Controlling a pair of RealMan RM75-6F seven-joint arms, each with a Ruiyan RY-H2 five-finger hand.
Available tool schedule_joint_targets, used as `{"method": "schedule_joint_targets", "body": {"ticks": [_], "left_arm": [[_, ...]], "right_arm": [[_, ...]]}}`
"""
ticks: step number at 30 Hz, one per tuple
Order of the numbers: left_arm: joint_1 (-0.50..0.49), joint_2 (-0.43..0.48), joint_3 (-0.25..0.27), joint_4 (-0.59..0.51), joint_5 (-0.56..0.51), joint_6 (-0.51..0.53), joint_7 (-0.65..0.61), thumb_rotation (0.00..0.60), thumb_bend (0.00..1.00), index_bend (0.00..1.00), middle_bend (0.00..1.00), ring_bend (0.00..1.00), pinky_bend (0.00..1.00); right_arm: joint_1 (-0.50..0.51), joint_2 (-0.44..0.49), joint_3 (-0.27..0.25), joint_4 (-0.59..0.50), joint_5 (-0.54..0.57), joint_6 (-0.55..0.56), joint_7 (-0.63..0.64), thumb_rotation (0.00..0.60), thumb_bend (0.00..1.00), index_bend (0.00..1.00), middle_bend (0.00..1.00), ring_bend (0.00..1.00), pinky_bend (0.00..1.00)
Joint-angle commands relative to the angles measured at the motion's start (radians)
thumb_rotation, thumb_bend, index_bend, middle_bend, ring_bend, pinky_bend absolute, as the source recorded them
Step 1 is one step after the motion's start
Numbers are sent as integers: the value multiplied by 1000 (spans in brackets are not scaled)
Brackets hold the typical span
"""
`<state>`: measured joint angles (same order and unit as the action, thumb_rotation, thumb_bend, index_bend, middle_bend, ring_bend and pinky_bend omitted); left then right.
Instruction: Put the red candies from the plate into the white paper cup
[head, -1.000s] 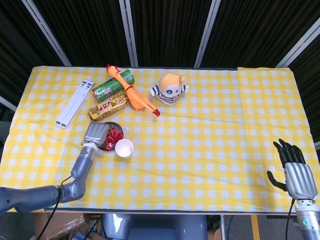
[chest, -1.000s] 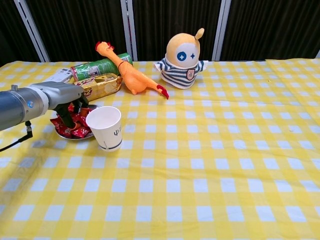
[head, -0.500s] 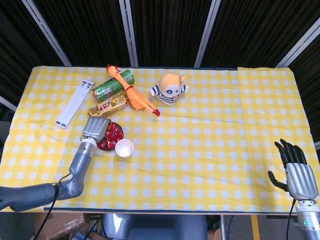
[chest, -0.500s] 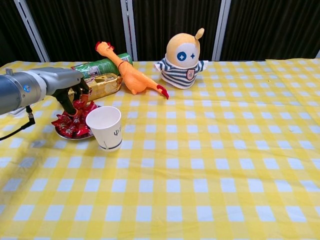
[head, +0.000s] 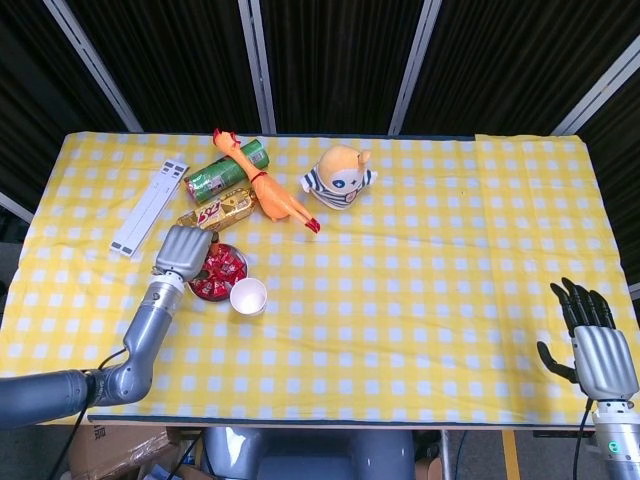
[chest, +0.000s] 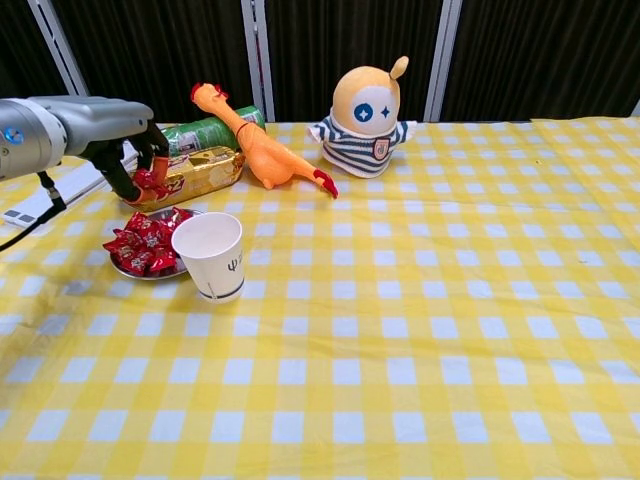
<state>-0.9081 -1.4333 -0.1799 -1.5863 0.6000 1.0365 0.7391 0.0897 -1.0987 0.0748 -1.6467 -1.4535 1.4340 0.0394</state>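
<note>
one red candy pinched in left hand fingers above one plate.

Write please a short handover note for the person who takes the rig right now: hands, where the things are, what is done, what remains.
Left hand: raised above the plate, pinching a red candy.
Right hand: open, idle at the table's near right edge.
White paper cup: upright, just right of the plate; no candy visible inside.
Remaining red candies: piled on the plate.
Done: one candy picked.
Left: drop it in the cup, then move the others.
</note>
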Motion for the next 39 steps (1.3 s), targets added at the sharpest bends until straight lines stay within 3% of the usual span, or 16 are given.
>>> {"method": "schedule_joint_targets", "body": {"ticks": [1, 10, 21, 39], "left_arm": [[5, 29, -3, -44, 12, 18, -5, 600, 440, 551, 600, 920, 947], [3, 64, -3, -159, 52, 51, -5, 600, 439, 547, 599, 920, 947], [-24, 44, 6, -262, 54, 81, 31, 600, 439, 547, 600, 920, 947], [-42, -26, 51, -257, 5, 106, 73, 600, 437, 513, 585, 920, 947]], "right_arm": [[0, -1, 0, 0, 1, 0, -1, 600, 409, 0, 0, 0, 0], [4, -5, 1, -3, -1, -4, -11, 600, 409, 0, 0, 0, 0], [8, -6, 1, -5, -4, -7, -9, 600, 409, 0, 0, 0, 0], [16, -11, 1, -6, -12, -13, -1, 600, 409, 0, 0, 0, 0]]}}
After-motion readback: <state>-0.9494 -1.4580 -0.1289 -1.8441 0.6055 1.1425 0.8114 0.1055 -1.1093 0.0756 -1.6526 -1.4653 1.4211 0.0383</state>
